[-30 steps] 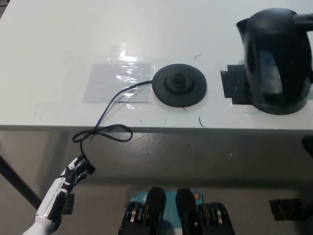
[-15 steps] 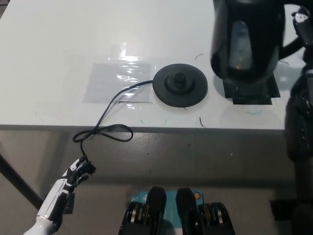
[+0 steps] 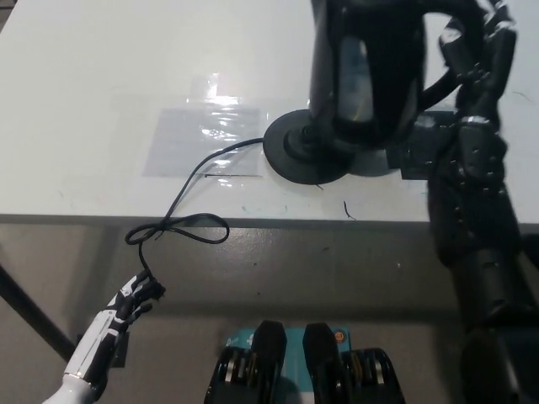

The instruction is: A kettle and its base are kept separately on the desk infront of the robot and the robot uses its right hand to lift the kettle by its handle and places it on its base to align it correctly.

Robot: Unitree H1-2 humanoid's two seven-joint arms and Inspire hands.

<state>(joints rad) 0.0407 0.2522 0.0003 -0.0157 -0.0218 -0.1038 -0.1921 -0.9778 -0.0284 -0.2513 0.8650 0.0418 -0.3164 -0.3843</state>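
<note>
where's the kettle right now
In the head view the kettle is at the upper right, held by its handle in the black right hand, over the right part of the round base on the desk.

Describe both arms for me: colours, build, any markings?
The left hand is white with black segments at the fingers, on a slim white forearm. The right hand and arm are all black, bulky and blocky, built of segmented housings with small screw points. A loose black cable is visible at the left hand.

A white counter [image 3: 101,76] carries a clear shiny plastic sheet [image 3: 202,135] near its front edge. Right of the sheet, small pen marks [image 3: 347,210] dot the counter's front edge.
</note>
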